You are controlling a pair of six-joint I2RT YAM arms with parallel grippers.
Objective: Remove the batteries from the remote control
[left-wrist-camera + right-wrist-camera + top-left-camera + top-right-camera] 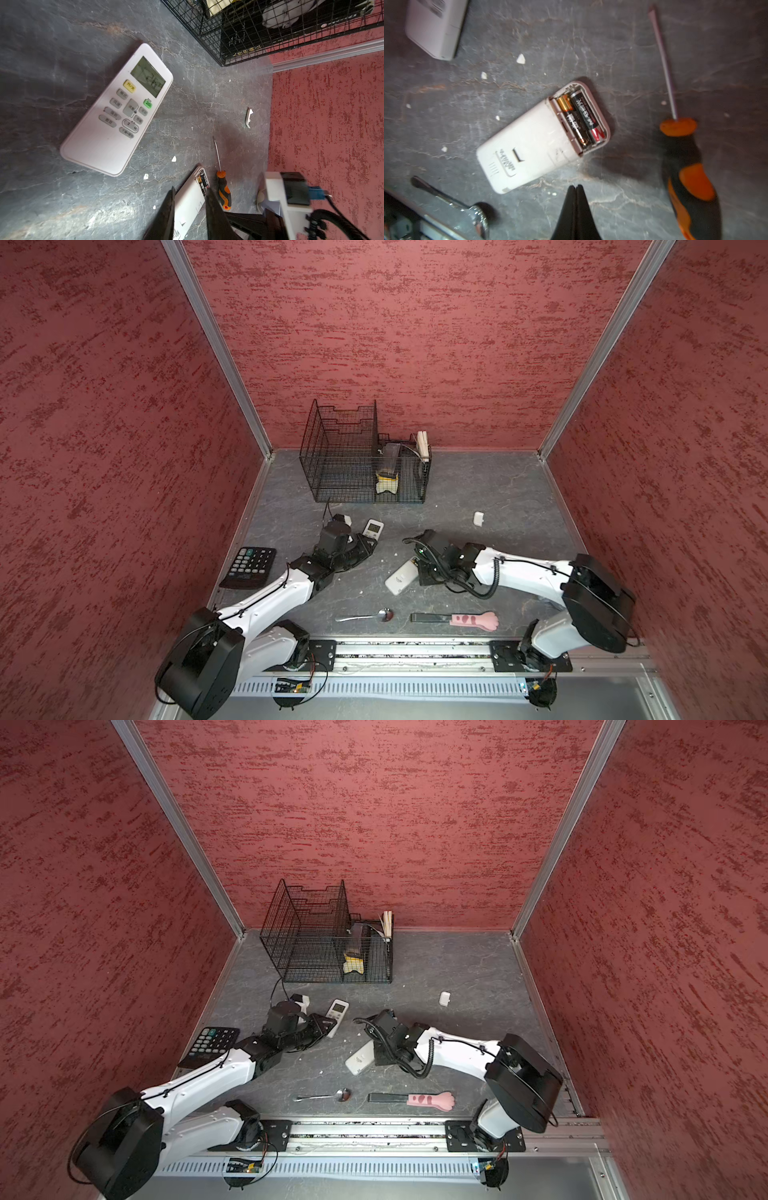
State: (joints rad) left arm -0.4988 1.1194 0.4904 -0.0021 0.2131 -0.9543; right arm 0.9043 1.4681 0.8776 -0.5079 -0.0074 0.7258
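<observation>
A white remote control [533,145] lies face down on the dark table, its battery bay uncovered. Two black batteries [579,116] sit side by side in the bay, one with a gold end. In both top views this remote [401,578] lies just left of my right wrist. My right gripper [576,187] hangs shut and empty just off the remote's open end. My left gripper [190,189] hovers open by a narrow gap, holding nothing, beside a second white remote [118,110] that lies display up. The batteries [202,180] show beyond its fingers.
An orange-and-black screwdriver [687,176] lies beside the open remote. A white cover piece [478,518] lies farther back. A calculator [251,566] sits at the left edge, a wire basket [357,464] at the back, a spoon [370,616] and pink paw tool [461,620] in front.
</observation>
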